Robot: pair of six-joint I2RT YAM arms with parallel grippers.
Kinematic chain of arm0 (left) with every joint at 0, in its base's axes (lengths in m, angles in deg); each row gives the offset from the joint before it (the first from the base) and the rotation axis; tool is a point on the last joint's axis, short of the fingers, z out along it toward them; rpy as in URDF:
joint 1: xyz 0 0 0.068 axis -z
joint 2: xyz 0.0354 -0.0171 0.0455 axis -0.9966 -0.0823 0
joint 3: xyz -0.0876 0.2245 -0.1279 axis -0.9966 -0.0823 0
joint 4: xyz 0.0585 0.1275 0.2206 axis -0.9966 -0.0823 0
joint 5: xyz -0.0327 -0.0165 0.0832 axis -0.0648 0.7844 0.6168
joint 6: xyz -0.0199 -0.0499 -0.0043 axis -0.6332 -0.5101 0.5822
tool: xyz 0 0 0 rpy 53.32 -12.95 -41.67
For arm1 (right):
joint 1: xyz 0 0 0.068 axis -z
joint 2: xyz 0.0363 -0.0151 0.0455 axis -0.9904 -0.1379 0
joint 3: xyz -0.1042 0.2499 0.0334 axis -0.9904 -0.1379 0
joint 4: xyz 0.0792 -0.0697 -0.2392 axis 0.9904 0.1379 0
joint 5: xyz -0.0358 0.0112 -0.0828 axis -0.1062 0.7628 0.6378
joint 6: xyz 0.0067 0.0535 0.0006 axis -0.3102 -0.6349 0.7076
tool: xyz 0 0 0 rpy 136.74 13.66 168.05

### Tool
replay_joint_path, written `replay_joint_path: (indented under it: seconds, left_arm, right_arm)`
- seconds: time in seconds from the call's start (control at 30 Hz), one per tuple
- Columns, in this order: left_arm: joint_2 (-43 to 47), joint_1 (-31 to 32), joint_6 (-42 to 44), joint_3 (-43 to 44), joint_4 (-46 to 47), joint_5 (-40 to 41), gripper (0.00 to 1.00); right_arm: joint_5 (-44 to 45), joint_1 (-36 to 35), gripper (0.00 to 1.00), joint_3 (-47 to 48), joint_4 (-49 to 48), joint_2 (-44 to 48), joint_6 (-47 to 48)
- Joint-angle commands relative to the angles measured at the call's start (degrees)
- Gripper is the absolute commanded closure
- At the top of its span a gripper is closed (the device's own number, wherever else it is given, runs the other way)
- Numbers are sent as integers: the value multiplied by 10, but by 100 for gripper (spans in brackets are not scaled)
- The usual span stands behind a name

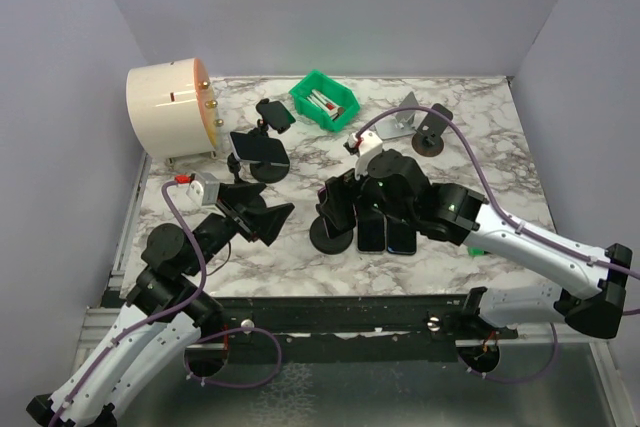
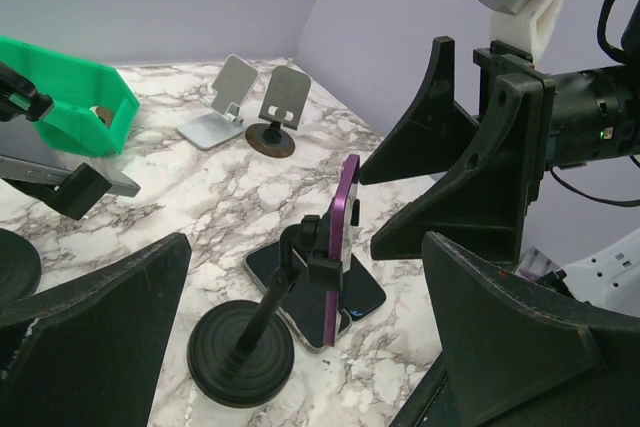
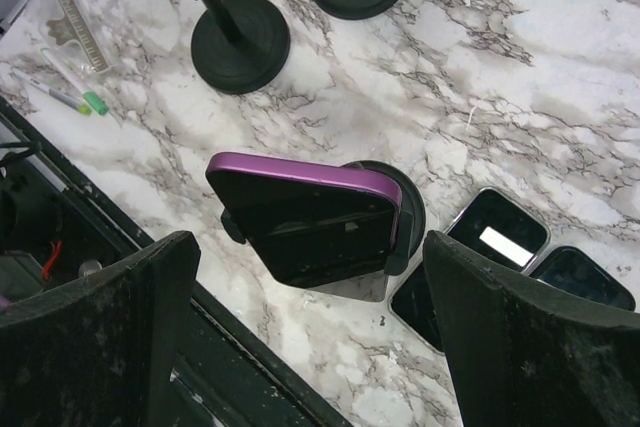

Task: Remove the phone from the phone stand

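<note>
**A:** What's nearest?

**B:** The left gripper (image 1: 262, 215), near left over the tabletop (image 1: 520, 177). Its jaws stand wide apart with nothing between them, and it points right, toward the middle.

**A:** And the phone?

**B:** Just right of that, near centre. The purple phone (image 3: 310, 217) sits clamped on edge in the black phone stand (image 2: 240, 357), which has a round base and a slanted stem.

**A:** Is the right gripper on it?

**B:** No. The right gripper (image 1: 345, 209) hangs over it with its jaws spread. In the right wrist view a finger shows on each side of the phone, with a gap on both sides.

**A:** Anything around the stand?

**B:** Dark phones (image 3: 495, 237) lie flat on the tabletop just right of its base.

**A:** Farther back?

**B:** To the left, two more black stands (image 1: 265, 152), the nearer one carrying a dark phone. Beyond them is a green bin (image 1: 325, 102). At far left sits a cream drum-shaped container (image 1: 170, 107). To the far right are a silver folding stand (image 1: 400, 119) and a small dark stand (image 1: 432, 137) beside it.
</note>
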Motion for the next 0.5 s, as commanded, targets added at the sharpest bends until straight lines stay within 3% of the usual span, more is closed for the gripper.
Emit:
replay_joint_path:
  seconds: [0.0, 0.47]
  left_arm:
    - [6, 1, 10, -1, -10, 8, 1]
    - [1, 0, 14, 1, -16, 7, 1]
  right_arm:
    - [14, -5, 0, 23, -5, -15, -3]
    - [65, -12, 6, 37, -17, -49, -11]
